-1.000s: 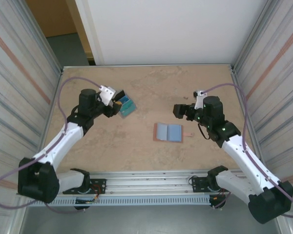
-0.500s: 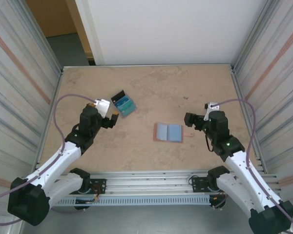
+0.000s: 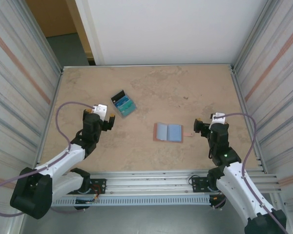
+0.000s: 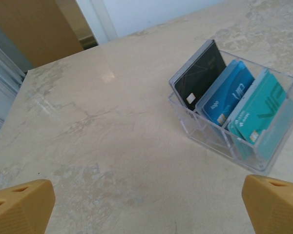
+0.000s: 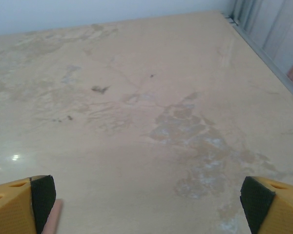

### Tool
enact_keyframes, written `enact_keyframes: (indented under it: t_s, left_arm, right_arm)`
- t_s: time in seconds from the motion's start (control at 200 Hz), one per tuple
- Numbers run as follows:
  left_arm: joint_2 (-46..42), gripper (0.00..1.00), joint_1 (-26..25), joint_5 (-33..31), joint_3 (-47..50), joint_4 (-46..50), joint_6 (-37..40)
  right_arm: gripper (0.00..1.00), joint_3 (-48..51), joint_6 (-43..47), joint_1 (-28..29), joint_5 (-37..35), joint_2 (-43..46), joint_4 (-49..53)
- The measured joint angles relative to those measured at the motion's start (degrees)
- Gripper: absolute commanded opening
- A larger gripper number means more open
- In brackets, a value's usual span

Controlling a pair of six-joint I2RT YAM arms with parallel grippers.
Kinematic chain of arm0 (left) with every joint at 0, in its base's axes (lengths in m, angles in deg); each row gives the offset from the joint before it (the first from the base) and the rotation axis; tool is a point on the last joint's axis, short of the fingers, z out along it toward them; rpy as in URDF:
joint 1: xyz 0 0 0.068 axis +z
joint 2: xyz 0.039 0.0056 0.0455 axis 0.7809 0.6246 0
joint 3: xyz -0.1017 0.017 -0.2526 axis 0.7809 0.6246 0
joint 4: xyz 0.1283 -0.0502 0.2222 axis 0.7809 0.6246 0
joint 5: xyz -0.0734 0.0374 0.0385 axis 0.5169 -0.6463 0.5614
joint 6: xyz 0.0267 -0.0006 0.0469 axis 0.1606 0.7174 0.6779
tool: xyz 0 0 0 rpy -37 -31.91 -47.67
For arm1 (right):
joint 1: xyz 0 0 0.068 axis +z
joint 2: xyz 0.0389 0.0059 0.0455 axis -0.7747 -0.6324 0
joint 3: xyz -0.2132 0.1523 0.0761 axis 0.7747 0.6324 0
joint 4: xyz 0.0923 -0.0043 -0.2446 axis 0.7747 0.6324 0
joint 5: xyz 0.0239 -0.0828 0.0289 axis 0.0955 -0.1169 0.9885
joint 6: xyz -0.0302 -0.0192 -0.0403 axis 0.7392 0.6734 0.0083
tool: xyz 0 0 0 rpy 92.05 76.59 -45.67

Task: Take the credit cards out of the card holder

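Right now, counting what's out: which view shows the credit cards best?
Left wrist: the credit cards stand close up in a clear rack, black, blue and teal distinct. Top external shows them small and far.

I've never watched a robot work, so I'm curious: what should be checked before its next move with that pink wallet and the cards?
1. Left pincer open, holding nothing: ok.
2. Right pincer open, holding nothing: ok.
3. Card holder lying open, inside up: ok.
4. Card holder's pockets emptied: cannot tell, too small in the top view.
5. Credit cards (black, blue, teal) standing in the clear rack: ok.
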Motion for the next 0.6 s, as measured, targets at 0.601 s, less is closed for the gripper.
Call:
enact_keyframes:
  t_s: [0.601]
  left_arm:
    - [12.94,0.99,11.54,7.21,3.19,-21.33,0.07]
  right_arm:
    - [0.99,1.18,2.69,-8.04,3.67,-11.74,-15.98]
